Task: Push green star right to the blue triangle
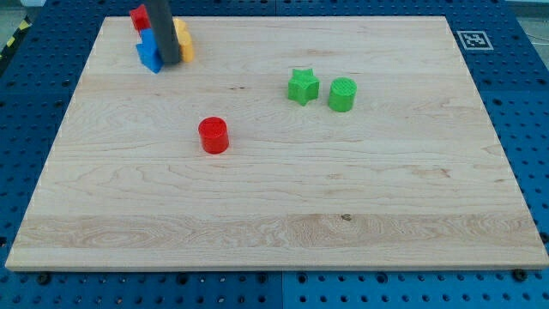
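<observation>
The green star (303, 86) lies on the wooden board (274, 215), right of centre near the view's top. A blue block (149, 51), partly hidden by my rod, sits at the view's top left; its shape is hard to make out. My tip (170, 62) rests just right of the blue block, touching or nearly touching it, and far to the left of the green star.
A green cylinder (342, 93) stands just right of the star. A red cylinder (213, 135) stands left of centre. A red block (139, 17) and a yellow block (183, 40) flank the rod. A printed marker (473, 39) lies off the board's top right corner.
</observation>
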